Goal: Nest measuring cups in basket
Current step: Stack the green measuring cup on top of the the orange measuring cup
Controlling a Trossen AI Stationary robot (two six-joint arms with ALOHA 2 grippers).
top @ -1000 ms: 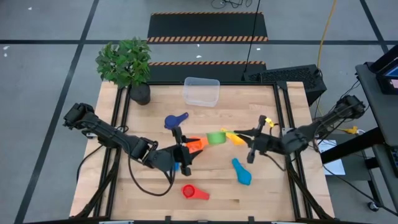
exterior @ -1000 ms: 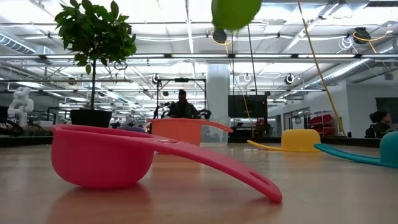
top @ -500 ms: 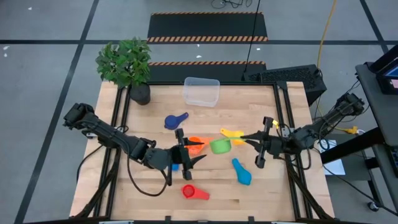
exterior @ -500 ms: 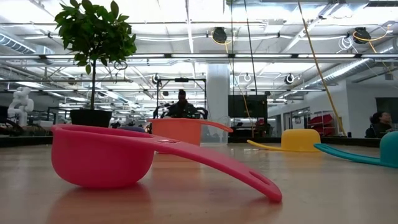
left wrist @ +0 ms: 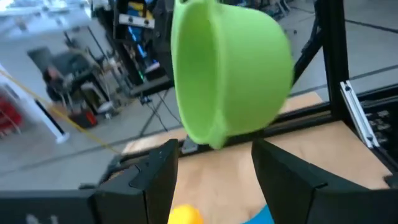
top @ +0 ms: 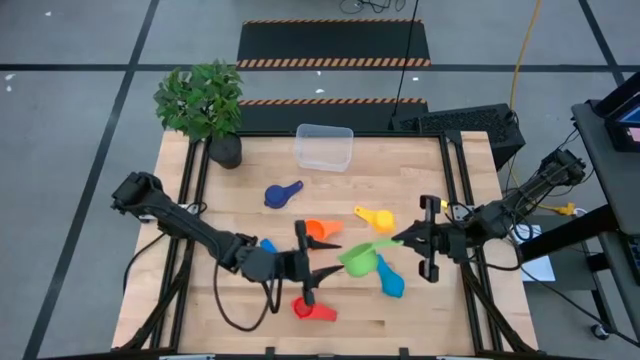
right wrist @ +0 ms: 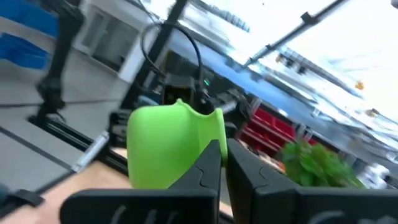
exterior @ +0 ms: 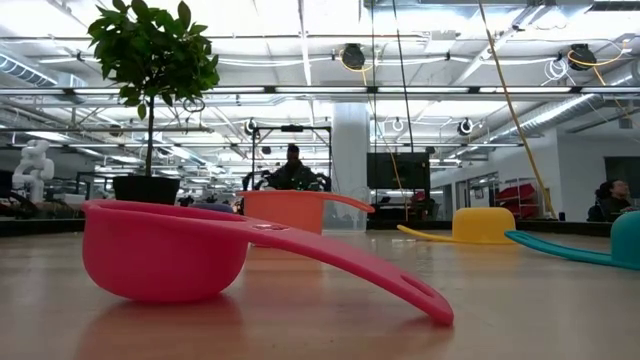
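A green measuring cup [top: 357, 259] is held up over the table's middle by my right gripper [top: 403, 241], which is shut on its handle. My left gripper [top: 336, 258] stands open and level just left of the cup. In the left wrist view the bowl [left wrist: 230, 68] shows just beyond and above the open fingertips, apart from them. On the table stand the orange [top: 320, 229], yellow [top: 375, 216], dark blue [top: 283, 193], light blue [top: 388, 277] and red [top: 313, 309] cups. The clear basket [top: 324, 147] stands at the far edge. My right gripper pinches the green cup's flat handle [right wrist: 215, 124] between its two shut fingers, coming nearly level from the table's right. The cup is lifted clear of the table and lies on its side, its bowl [right wrist: 165, 149] sticking out past the fingertips toward my left gripper.
A potted plant [top: 205, 105] stands at the far left corner. A small blue cup [top: 268, 245] shows beside my left arm. In the low view the red cup [exterior: 165, 250] is nearest, with the orange [exterior: 290, 210], yellow [exterior: 480, 222] and light blue [exterior: 622, 240] cups behind.
My right gripper has drawn the green cup toward the table's near edge, tipping upward. The cup has left the top of the low view. My left gripper has gone toward the near and right edges, turning level and facing the cup. Neither gripper has opened or shut.
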